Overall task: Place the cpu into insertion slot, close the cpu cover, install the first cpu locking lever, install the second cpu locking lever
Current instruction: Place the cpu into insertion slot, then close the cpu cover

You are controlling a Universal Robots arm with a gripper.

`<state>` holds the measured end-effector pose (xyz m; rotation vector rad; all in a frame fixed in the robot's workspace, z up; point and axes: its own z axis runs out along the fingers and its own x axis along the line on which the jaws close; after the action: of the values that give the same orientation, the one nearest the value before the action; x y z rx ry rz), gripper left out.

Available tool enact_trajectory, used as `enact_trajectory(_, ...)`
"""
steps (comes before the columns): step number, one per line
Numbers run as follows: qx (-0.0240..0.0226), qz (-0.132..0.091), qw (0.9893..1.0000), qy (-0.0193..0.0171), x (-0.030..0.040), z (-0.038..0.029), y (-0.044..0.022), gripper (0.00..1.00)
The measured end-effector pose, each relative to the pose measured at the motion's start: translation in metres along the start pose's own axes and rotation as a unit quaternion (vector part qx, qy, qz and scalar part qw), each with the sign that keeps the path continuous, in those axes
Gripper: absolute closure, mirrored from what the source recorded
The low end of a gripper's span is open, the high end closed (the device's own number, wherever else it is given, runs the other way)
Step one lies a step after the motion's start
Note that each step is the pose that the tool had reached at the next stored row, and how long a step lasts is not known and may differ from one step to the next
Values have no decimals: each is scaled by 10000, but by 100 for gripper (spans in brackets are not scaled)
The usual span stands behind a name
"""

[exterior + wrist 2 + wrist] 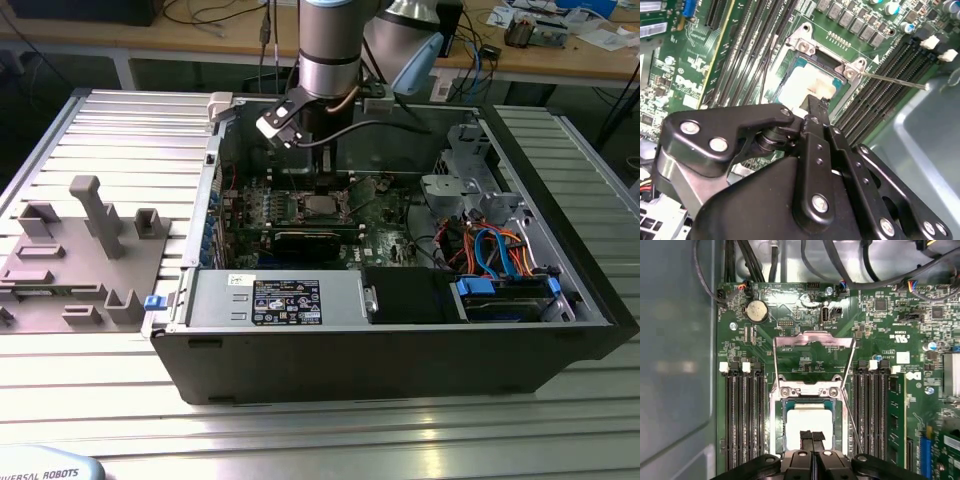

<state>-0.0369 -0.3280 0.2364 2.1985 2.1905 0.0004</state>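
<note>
Inside an open computer case (400, 350) lying mid-desk (100, 130), the robot arm's pincer (812, 434) hangs with its fingers pressed together, pinching nothing, directly over the cpu (807, 419). The chip lies in the insertion slot (776, 410) at the middle of the green motherboard (765, 345), between two banks of black memory slots (742, 420). Whether the fingertips touch its silver top cannot be told. The cpu cover (814, 340) stands swung open at the slot's far edge. A thin wire locking lever (895, 81) juts free beside the slot.
</note>
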Motion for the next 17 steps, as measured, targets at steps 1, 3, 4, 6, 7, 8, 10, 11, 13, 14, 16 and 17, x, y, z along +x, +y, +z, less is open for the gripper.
enact_trajectory(1,0,0,10000,0,-1,-46,2,89)
enact_trajectory(3,0,0,10000,0,-3,-116,5,89)
enact_trajectory(4,0,0,10000,0,-4,-138,7,89)
enact_trajectory(6,0,0,10000,0,-6,-231,9,89)
enact_trajectory(7,0,0,10000,0,-7,-259,10,89)
enact_trajectory(8,0,0,10000,0,-8,-284,11,89)
enact_trajectory(10,-1,0,10000,1,-8,-312,12,89)
enact_trajectory(11,-1,0,10000,1,-8,-312,12,89)
enact_trajectory(13,0,0,10000,0,-8,-314,12,89)
enact_trajectory(14,0,0,10000,0,-8,-315,12,89)
enact_trajectory(16,0,0,10000,0,-8,-315,12,89)
enact_trajectory(17,0,0,10000,0,-8,-315,12,89)
